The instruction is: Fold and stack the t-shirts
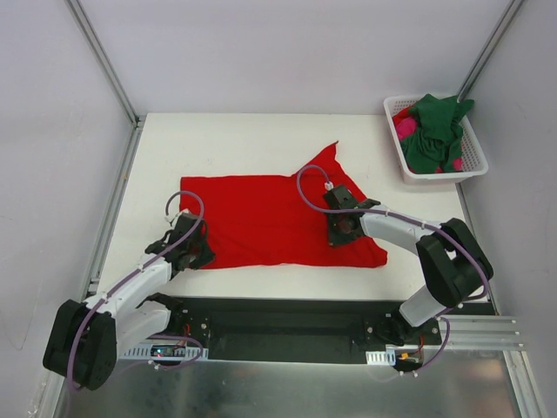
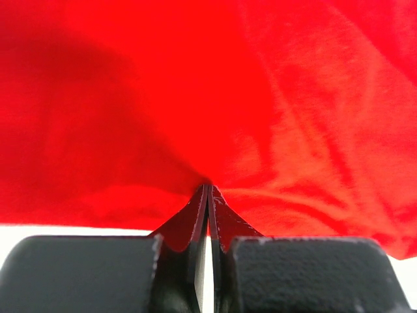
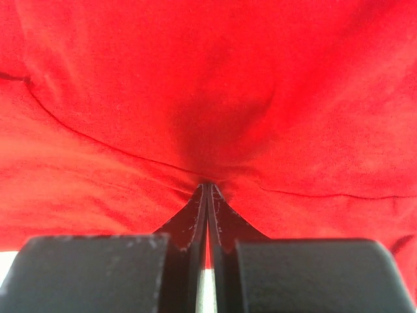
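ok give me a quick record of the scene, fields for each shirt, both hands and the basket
red t-shirt: spread mostly flat on the table, one corner pointing to the far right
left hand: shut, pinching the red t-shirt at its near left edge
right hand: shut, pinching the red t-shirt on its right part
green t-shirt: crumpled, on top in the basket
pink t-shirt: in the basket, mostly under the green one
folded or stacked: nothing yet
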Motion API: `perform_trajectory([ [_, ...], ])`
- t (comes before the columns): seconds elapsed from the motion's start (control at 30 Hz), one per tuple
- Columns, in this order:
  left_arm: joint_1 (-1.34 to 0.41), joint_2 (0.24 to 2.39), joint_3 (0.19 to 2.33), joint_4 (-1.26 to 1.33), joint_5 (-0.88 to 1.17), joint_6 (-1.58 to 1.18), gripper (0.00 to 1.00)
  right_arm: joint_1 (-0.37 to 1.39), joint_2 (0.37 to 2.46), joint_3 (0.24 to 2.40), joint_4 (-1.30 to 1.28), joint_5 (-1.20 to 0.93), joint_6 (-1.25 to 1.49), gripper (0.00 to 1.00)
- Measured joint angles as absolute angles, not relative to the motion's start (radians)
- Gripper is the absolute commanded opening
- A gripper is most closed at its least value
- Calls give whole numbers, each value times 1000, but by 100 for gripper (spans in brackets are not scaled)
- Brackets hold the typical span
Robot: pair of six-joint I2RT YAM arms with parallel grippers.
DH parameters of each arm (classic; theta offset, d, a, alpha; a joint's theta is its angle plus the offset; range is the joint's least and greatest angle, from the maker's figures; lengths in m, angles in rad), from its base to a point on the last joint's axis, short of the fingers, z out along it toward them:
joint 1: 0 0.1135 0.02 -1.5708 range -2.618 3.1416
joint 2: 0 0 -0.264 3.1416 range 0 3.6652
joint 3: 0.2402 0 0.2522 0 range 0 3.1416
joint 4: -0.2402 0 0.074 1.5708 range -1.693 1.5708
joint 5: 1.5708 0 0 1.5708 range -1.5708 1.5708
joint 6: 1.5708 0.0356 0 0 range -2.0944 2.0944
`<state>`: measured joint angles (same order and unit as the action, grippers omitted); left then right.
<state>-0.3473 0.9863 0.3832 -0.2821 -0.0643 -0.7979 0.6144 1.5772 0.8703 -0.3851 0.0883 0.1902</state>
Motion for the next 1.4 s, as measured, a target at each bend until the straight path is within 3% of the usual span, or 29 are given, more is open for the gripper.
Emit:
perform_trajectory([
  [0.87, -348, 903, 413, -435, -146, -771, 0, 637, 1344, 738, -562, 147, 248, 2],
  [1.03, -348, 782, 512, -462, -200, -709, 3, 646, 1282, 827, -606, 202, 229, 15],
  [1.2, -348, 788, 607, -370, -229, -620, 23, 644, 1311, 997, -588, 274, 182, 40],
  [1.27, -348, 809, 616, -345, -237, -590, 39, 634, 1348, 1065, -577, 286, 159, 42],
  [1.4, -344, 841, 618, -294, -263, -542, 45, 541, 1448, 1191, -537, 253, 118, 45],
])
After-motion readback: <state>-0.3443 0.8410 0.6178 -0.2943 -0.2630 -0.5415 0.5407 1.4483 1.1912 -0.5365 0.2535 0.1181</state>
